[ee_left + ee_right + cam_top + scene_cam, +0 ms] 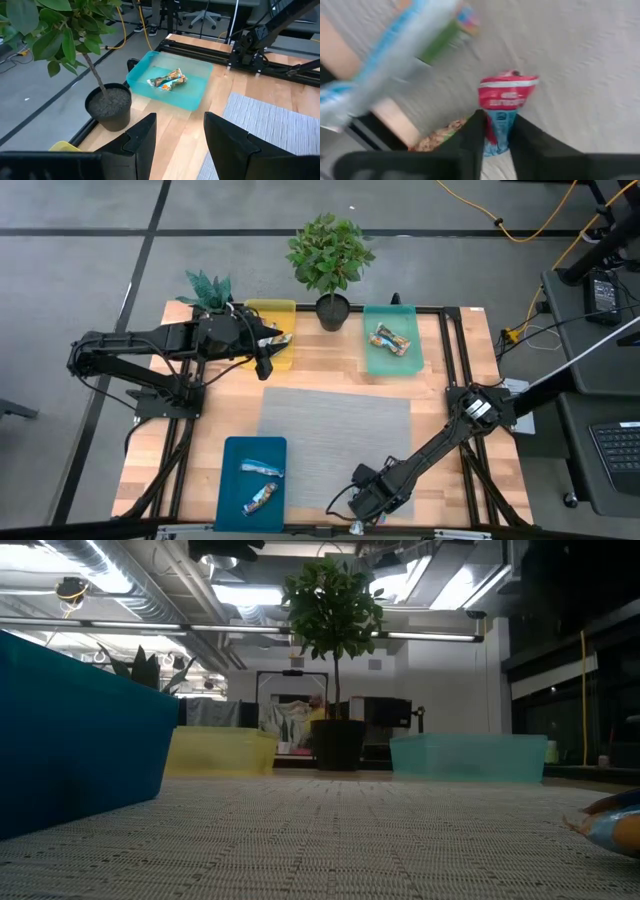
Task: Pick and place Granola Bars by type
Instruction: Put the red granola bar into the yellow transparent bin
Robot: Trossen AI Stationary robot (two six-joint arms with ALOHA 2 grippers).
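Observation:
My right gripper (366, 498) is low over the near edge of the grey mat and is shut on a granola bar (507, 95) with a red and a blue end. A second, light-blue bar (395, 55) shows blurred beside it. In the low view one bar (612, 825) lies on the mat at the right. My left gripper (180, 127) hangs open and empty over the yellow tray (272, 315), where two bars lie. Two bars (391, 340) lie in the teal tray (393, 362). Two more bars (261, 470) lie in the blue tray (228, 480). My right gripper pinches the bar's blue end (500, 131) between its two fingers (472, 137). The red end (507, 92) sticks out past the fingertips over the mat. Whether the bar is lifted off the mat cannot be told.
A potted plant (330, 265) stands at the far edge between the yellow and teal trays, and a smaller plant (208, 288) stands at the far left corner. The grey mat (335, 440) covers the table's middle. Black rails (452, 350) run along the table's sides.

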